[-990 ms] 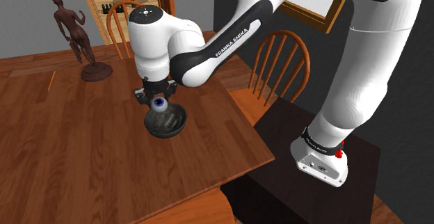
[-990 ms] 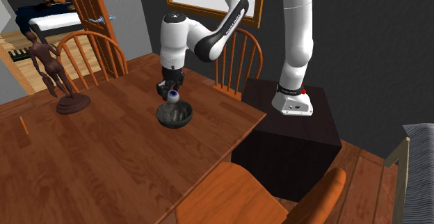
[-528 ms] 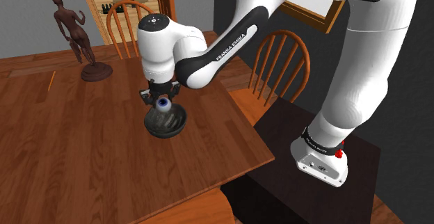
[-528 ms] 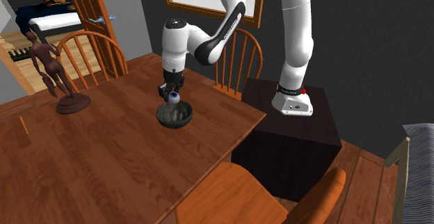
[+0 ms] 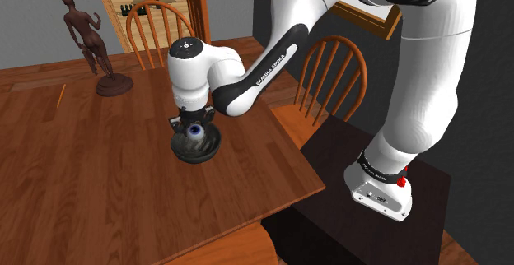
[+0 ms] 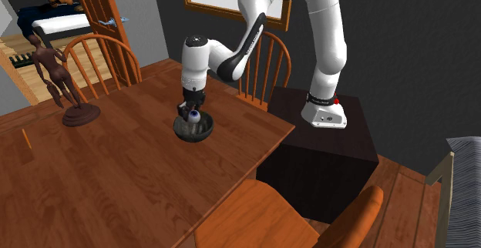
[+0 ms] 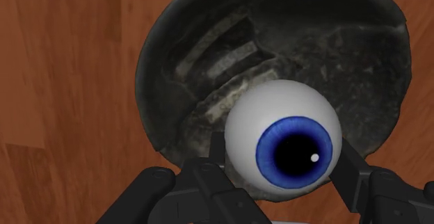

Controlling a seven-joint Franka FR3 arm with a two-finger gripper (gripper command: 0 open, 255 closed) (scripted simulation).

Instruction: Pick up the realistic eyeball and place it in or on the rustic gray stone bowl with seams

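White round eyeball with a blue iris sits pinched between the two fingers of the black gripper, low over the hollow of the dark grey, rough stone bowl on the brown wooden table.

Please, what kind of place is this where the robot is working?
Probably a dining room in a house: there is a large wooden table, wooden chairs stand around it, and a brown figurine stands on it as decoration.
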